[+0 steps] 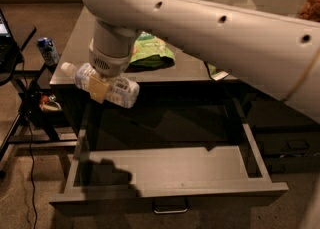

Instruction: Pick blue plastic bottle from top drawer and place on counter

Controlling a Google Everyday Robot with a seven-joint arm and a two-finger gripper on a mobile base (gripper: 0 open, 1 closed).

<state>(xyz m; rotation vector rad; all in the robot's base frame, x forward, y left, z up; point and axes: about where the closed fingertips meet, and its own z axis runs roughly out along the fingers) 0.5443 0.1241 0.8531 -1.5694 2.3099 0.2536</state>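
My gripper [100,88] is shut on the blue plastic bottle [122,93], which lies sideways in it with the white cap [66,68] pointing left. The bottle hangs in the air over the front left corner of the counter [80,48] and the back left of the open top drawer [170,173]. The drawer is pulled out wide, its inside dark, its metal handle [170,208] at the front. My big white arm [210,28] crosses the view from the upper right.
A green bag [150,53] lies on the counter behind the bottle. A small blue can [48,50] stands on a stand at the left, with cables and a dark frame [20,123] below. Darker drawers [295,145] sit at the right.
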